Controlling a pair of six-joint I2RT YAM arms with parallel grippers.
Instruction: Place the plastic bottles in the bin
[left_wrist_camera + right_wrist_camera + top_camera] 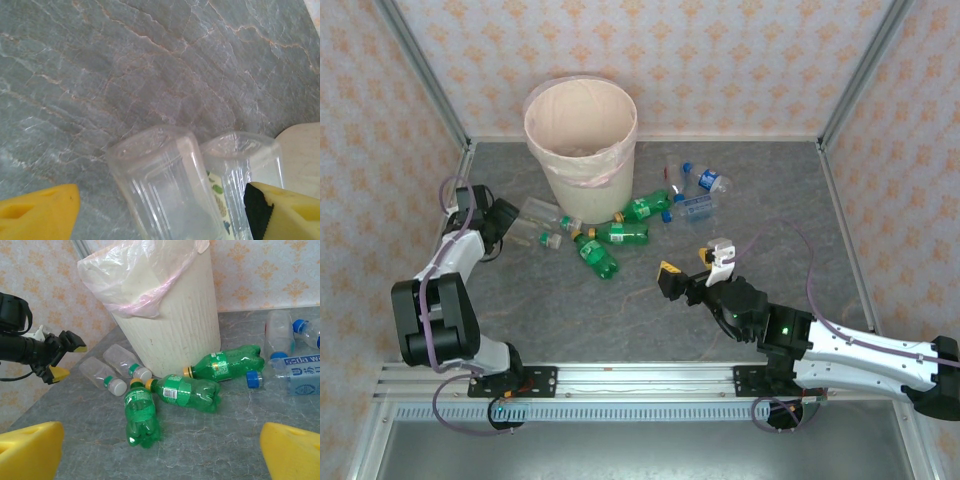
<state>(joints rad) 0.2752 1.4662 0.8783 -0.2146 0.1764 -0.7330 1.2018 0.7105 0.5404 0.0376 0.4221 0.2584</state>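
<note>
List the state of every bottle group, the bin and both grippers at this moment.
bin, upright, open at the top.
green bottles, three, capped, lying on the table beside the bin.
white-capped clear bottles, two, lying on the table.
blue-capped clear bottles, on the table right of the bin.
left gripper, open, at the white-capped clear bottles' bases.
right gripper, open, empty.

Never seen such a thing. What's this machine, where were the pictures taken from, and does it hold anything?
Two robot arms are bolted at the near edge of a table. One picture looks down from above; the other two come from cameras on the wrists, so the yellow blocks are finger pads. Green bottles and clear bottles lie on the table beside a cream bin. The left gripper is open, two clear bottles' ends between its fingers; the right gripper is open too. Nothing is held.
</note>
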